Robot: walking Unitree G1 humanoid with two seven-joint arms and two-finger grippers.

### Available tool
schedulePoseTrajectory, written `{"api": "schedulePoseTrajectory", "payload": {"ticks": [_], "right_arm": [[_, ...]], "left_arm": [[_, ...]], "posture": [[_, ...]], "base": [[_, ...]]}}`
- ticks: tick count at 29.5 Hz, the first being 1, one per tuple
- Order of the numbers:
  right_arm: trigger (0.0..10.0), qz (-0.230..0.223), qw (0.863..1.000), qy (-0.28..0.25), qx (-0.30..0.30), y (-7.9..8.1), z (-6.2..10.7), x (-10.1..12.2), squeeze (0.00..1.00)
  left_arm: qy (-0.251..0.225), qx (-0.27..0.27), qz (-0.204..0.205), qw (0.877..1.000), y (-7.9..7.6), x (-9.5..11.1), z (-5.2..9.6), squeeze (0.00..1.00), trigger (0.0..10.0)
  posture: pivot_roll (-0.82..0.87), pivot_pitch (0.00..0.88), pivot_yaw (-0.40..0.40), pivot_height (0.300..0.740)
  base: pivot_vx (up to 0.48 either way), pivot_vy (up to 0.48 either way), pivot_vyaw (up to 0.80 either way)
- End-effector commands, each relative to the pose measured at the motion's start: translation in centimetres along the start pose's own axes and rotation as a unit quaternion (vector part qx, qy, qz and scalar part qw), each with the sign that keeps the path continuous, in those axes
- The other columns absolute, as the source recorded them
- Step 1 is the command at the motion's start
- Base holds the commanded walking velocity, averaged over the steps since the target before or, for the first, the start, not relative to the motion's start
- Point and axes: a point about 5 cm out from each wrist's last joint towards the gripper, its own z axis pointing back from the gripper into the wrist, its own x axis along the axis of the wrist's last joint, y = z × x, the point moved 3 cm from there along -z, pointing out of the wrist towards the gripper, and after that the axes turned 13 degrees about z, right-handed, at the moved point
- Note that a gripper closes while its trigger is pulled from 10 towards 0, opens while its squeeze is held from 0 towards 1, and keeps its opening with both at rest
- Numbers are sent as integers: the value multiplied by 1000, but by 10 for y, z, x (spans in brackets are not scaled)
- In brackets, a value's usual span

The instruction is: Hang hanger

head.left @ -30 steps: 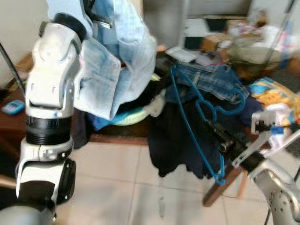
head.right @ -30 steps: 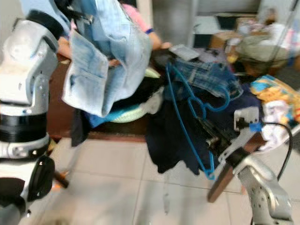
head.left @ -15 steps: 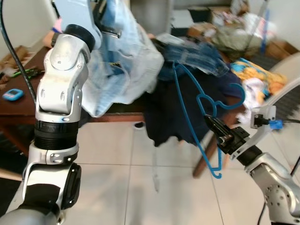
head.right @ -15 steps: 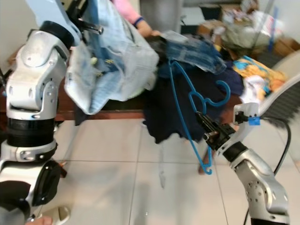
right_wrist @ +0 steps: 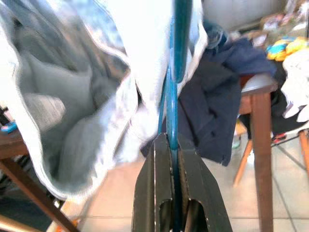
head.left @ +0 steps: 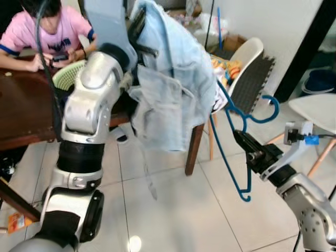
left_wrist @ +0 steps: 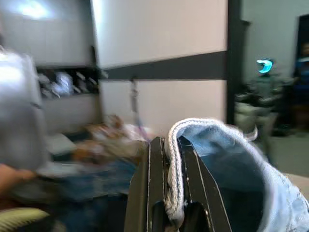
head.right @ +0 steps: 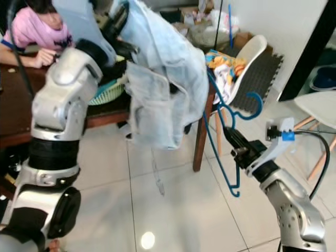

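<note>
At the upper left of the left eye view a person in a pink shirt (head.left: 31, 31) sits at a dark wooden desk (head.left: 23, 113), with a pale green basket (head.left: 67, 73) on it beside the robot's raised left arm. Behind the hanging garment, a white chair (head.left: 247, 55) stands at upper centre-right, heaped with bright orange and yellow clothes (head.right: 226, 63), and a dark foam mat (head.left: 254, 79) lies just beyond it. Another pale seat on wooden legs (head.left: 315, 107) sits at the right edge. The floor (head.left: 173, 210) is glossy light tile, and a dark door frame runs down the upper right against a white wall.

The left hand (left_wrist: 169, 193), high at the top centre, is clamped on the collar edge of a light blue denim jacket (head.left: 168, 100), which drapes down in front of the desk's leg. The right hand (head.left: 242, 142), at centre right, is closed on the wire of a blue hanger (head.left: 231, 113); the hanger's hook curls up to the right, its frame touching the jacket's edge.
</note>
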Motion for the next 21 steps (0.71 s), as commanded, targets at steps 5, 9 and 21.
{"api": "schedulePoseTrajectory", "payload": {"ticks": [5,9,21], "right_arm": [[10000,6,1000,-6,11,4,0,5,0],[10000,16,1000,-7,3,0,2,10,0],[10000,24,1000,-10,14,2,4,17,0]], "left_arm": [[59,24,48,997,13,-34,5,0,10000],[106,42,88,990,23,-61,11,0,10000],[144,-29,130,980,7,-88,26,0,10000]], "posture": [[-34,95,21,740],[-39,101,19,740],[-42,111,18,740]], "base": [[0,0,0],[0,0,0],[0,0,0]]}}
